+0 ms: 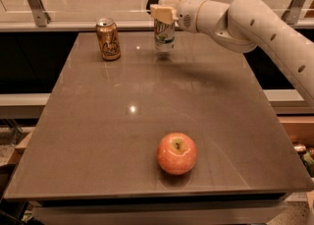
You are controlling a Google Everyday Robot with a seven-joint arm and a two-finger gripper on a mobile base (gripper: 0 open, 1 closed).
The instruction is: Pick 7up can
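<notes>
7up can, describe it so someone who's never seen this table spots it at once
Go to the far edge of the grey table. The 7up can is the right-hand of two cans, its top held in the gripper. It is white and green; the copper-orange can to its left is not.
</notes>
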